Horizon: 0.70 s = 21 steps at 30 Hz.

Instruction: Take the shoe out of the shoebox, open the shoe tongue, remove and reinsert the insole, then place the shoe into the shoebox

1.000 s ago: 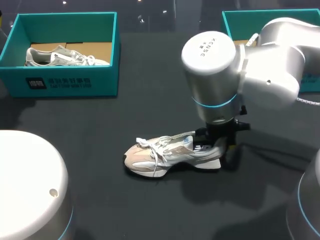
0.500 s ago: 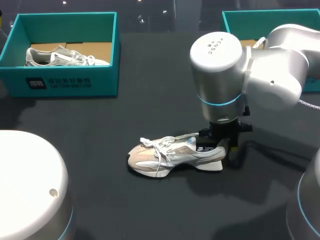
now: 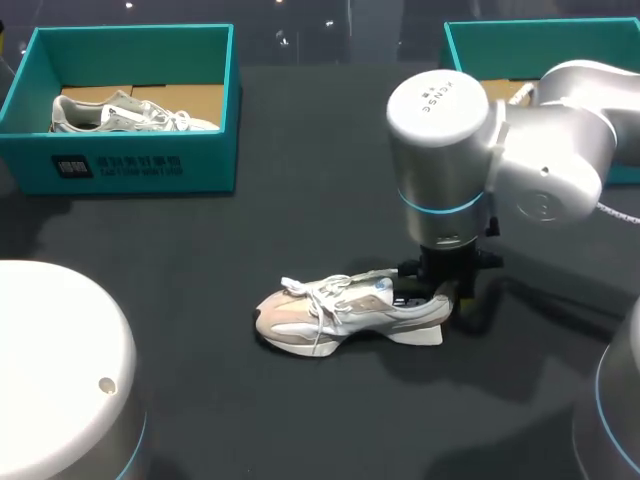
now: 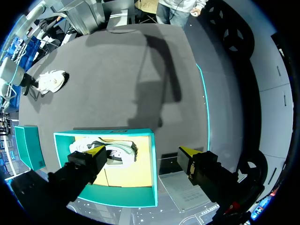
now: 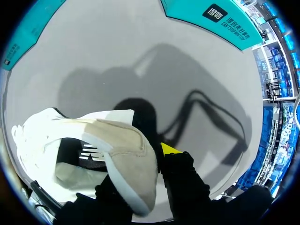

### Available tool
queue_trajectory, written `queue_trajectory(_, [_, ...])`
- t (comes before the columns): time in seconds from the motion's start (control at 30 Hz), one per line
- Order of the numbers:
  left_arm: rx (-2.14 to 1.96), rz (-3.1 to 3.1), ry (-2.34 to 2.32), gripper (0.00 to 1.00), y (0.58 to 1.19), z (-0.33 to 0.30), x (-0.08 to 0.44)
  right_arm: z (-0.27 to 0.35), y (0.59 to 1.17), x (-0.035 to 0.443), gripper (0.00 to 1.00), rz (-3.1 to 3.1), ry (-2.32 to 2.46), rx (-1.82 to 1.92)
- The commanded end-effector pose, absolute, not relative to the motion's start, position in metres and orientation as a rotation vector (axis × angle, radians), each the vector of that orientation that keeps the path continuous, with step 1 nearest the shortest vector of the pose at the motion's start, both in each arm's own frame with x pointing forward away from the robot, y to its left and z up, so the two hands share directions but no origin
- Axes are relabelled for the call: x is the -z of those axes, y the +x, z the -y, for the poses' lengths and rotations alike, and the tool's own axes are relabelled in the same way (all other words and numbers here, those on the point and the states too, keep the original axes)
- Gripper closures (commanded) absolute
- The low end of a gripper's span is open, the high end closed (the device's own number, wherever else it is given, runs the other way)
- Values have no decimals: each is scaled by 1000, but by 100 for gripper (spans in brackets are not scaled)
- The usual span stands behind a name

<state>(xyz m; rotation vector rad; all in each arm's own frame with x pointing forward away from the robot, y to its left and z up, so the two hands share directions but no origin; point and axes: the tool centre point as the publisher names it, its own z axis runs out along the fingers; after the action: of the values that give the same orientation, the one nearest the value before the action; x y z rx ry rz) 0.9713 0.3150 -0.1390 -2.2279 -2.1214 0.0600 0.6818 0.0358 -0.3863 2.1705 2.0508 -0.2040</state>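
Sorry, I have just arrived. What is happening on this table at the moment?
The right gripper holds a white and beige sneaker by its heel. The sneaker lies on the dark table, outside any box. The left gripper hangs open above a teal shoebox with a second shoe inside it. Whether the insole has been handled, the pictures do not tell.

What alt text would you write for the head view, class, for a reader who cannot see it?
The right arm's gripper grips the heel of a white and beige sneaker on the dark table. A teal shoebox at the far left holds a second sneaker; another teal box sits far right, partly behind the arm.
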Motion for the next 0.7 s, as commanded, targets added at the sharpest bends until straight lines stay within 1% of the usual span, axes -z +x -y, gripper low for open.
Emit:
queue_trajectory(0.03, [-57, 2119, -2228, 0, 971, -315, 139, -36, 681, 390, 82, -2057, 2174, 195])
queue_trajectory(0.13, [-57, 2119, -2228, 0, 971, -315, 139, -37, 681, 389, 71, -2064, 2173, 196])
queue_trajectory(0.17, [-57, 2119, -2228, 0, 971, -315, 139, -38, 680, 388, 64, -2067, 2171, 196])
queue_trajectory(0.2, [-57, 2119, -2228, 0, 971, -315, 139, -39, 680, 386, 52, -2072, 2165, 196])
queue_trajectory(0.23, [-57, 2119, -2228, 0, 971, -315, 139, -40, 680, 384, 12, -2074, 2161, 197])
queue_trajectory(0.27, [-57, 2119, -2228, 0, 971, -315, 139, -40, 680, 382, 0, -2077, 2159, 201])
queue_trajectory(0.4, [-57, 2119, -2228, 0, 971, -315, 139, -44, 679, 367, 0, -2090, 2135, 205])
queue_trajectory(0.7, [-57, 2119, -2228, 0, 971, -315, 139, -41, 682, 306, 0, -2199, 2073, 171])
